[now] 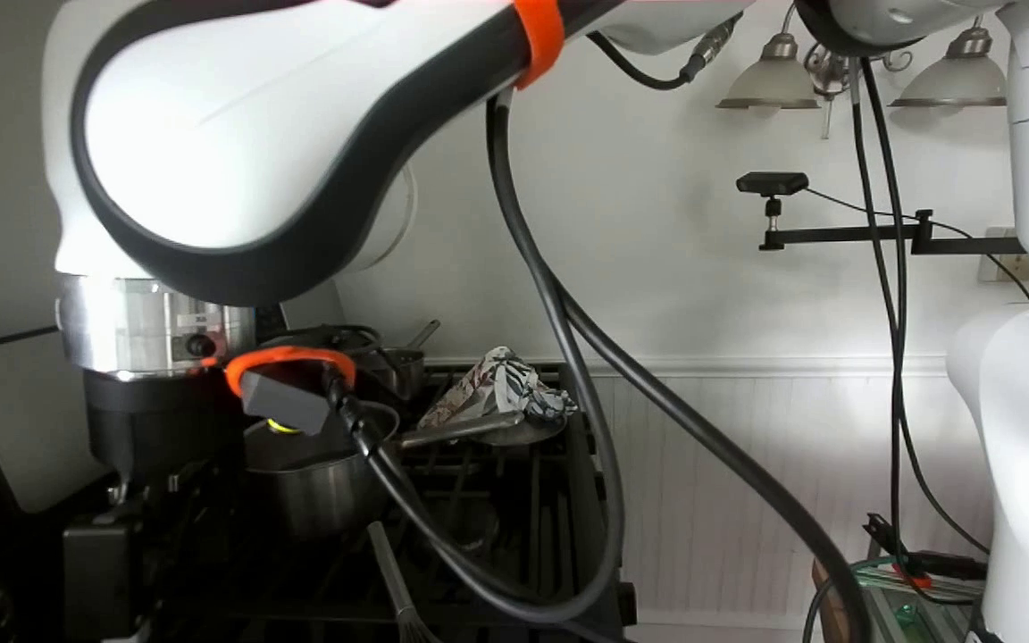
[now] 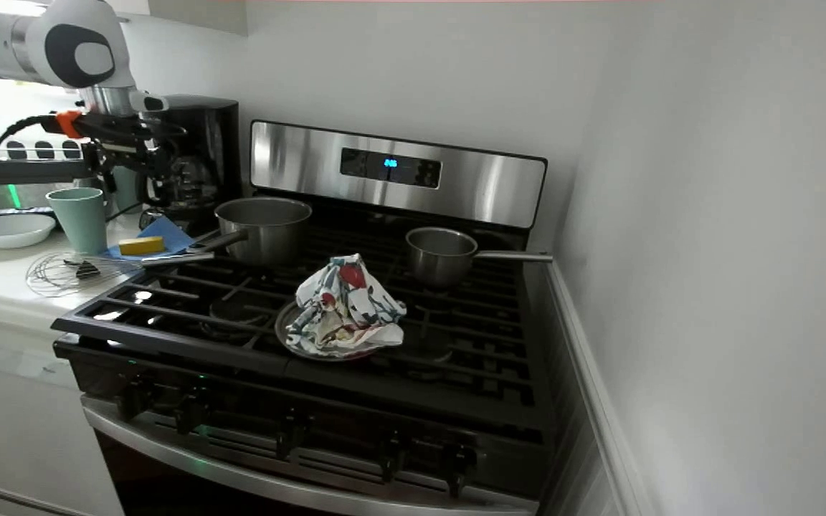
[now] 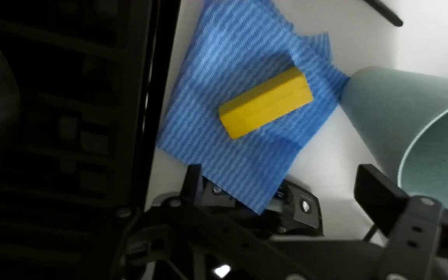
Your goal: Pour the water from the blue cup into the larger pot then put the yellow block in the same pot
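Observation:
The pale blue-green tapered cup, taken as the blue cup, stands upright on the counter. In the wrist view the cup is at the right; its visible inside shows no clear water. The yellow block lies on a blue cloth, also seen in an exterior view. The larger pot stands on the stove's back left; it shows in an exterior view too. My gripper is open and empty above the counter, its right finger overlapping the cup's edge in the wrist view. It shows in an exterior view.
The smaller steel pot is on the stove's right. A patterned cloth sits on a round pan at the front. A whisk, a white bowl and a black coffee maker stand around the cup and block.

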Motion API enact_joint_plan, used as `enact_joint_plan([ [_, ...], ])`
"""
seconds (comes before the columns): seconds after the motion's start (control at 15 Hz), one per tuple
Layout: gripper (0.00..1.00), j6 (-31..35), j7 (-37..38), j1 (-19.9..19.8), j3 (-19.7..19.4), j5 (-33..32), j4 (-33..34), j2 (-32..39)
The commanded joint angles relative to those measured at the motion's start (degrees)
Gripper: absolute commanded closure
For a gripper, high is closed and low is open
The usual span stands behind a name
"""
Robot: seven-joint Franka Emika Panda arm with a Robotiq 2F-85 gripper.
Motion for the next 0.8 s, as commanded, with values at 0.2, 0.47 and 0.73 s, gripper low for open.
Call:
enact_joint_plan([
  [0.2, 0.0, -12.5, 16.9, 0.7, -2.0, 0.2, 4.5, 2.9],
  [0.47, 0.0, -12.0, 23.6, 0.2, -1.9, 5.3, 4.8, 5.7],
  [0.73, 0.0, -6.3, 24.7, -0.5, -1.8, 11.2, 3.9, 8.1],
])
